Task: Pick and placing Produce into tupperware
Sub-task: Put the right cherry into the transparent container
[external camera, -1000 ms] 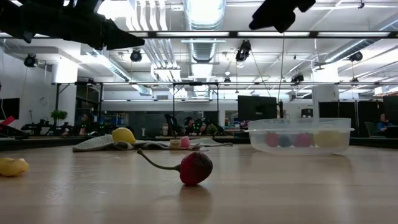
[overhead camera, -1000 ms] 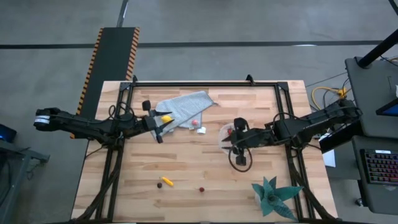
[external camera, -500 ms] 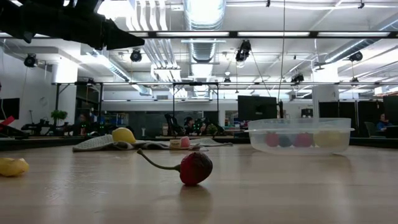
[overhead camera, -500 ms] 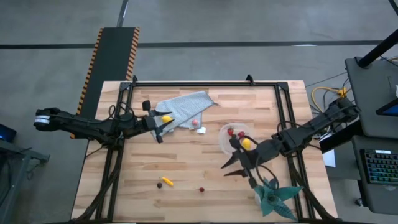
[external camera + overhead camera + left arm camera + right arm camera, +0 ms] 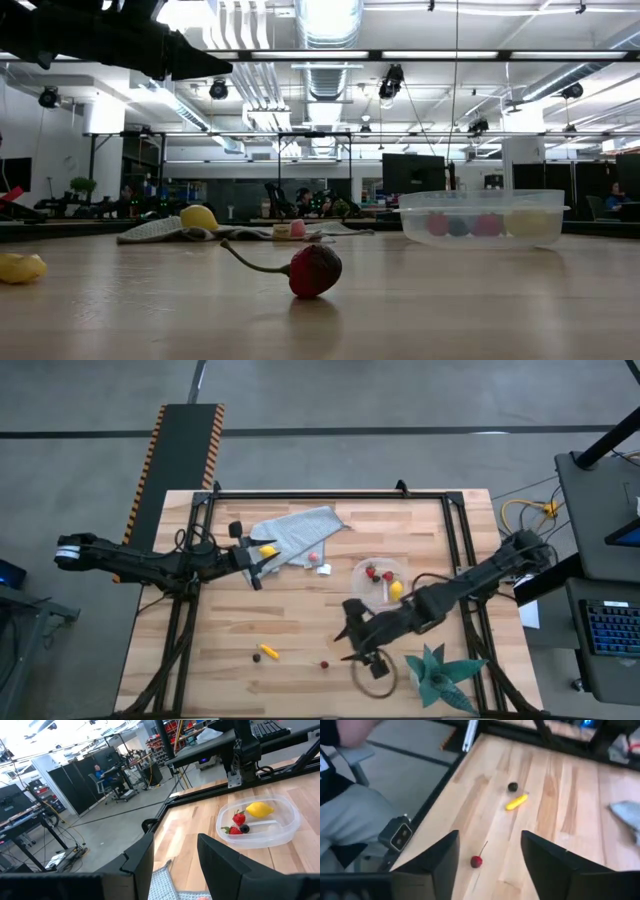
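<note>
Since the earlier frame, the right end effector point(image 5: 352, 643) has been carried away from the tupperware point(image 5: 381, 583) toward the cherry point(image 5: 324, 664), fingers spread and empty. The cherry, in front of the tupperware, seems light and rolling; its body should be pinched.

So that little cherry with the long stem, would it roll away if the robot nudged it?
Probably a little. The cherry has a round body resting on the bare wooden table, so a nudge could set it rolling. Its curved stem sticks out sideways and would likely make it swing round, not roll straight. It looks tiny, so probably very light.
</note>
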